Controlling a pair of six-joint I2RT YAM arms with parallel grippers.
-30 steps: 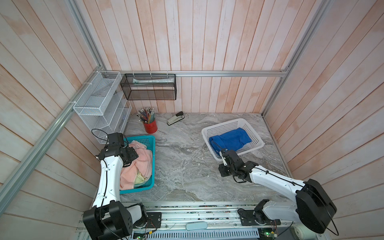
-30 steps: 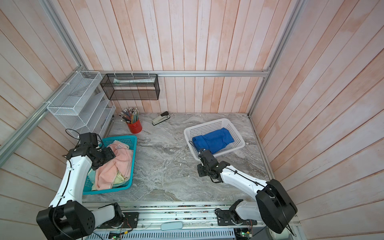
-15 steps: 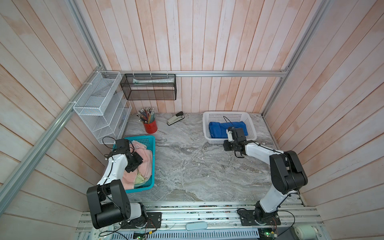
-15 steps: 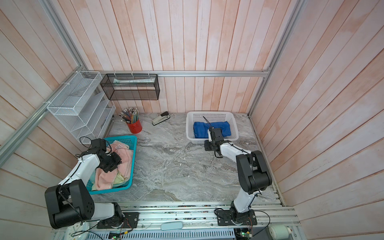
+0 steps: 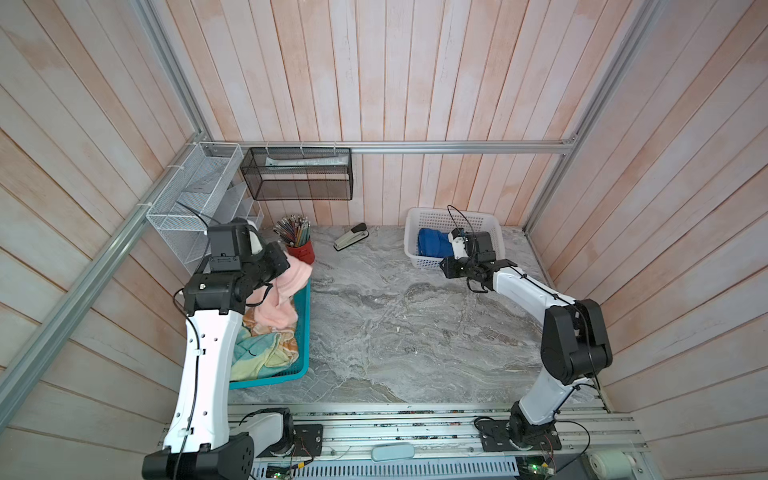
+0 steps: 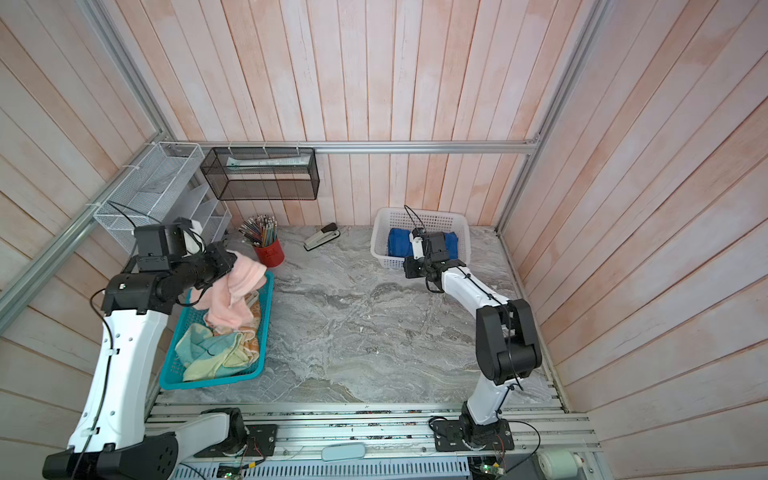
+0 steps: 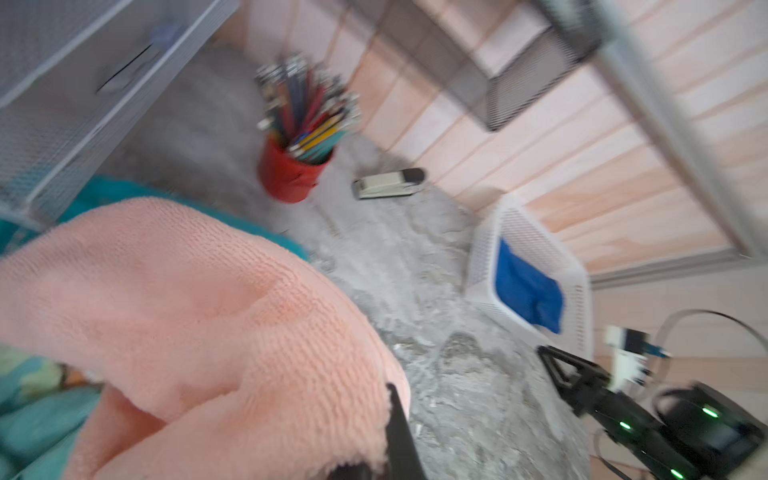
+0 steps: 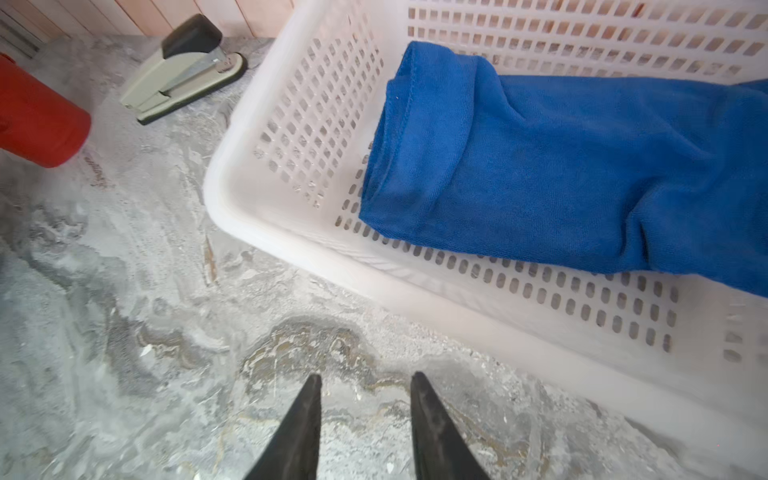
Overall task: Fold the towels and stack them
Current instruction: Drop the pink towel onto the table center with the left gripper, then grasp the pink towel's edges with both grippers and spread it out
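Note:
My left gripper (image 5: 286, 268) is shut on the salmon-pink towel (image 5: 286, 291), which hangs from it above the teal basket (image 5: 306, 332). In the left wrist view the pink towel (image 7: 187, 311) covers all but one finger (image 7: 399, 432). Crumpled in the basket lie the yellow-and-teal towel (image 6: 208, 351) and the orange towel (image 6: 252, 345). The blue towel (image 8: 561, 166) lies folded in the white basket (image 8: 249, 166) at the back right. My right gripper (image 8: 365, 382) is open and empty, just over the table in front of that basket.
A red cup of pencils (image 5: 300, 251) stands close behind the teal basket. A stapler (image 5: 351, 237) lies by the back wall. A white wire rack (image 5: 195, 195) and a black mesh basket (image 5: 297, 174) hang on the walls at the back left.
My left gripper closed on the pink towel and raised it out of the teal basket. The white basket went from skewed near the middle to square against the back wall, my right gripper following.

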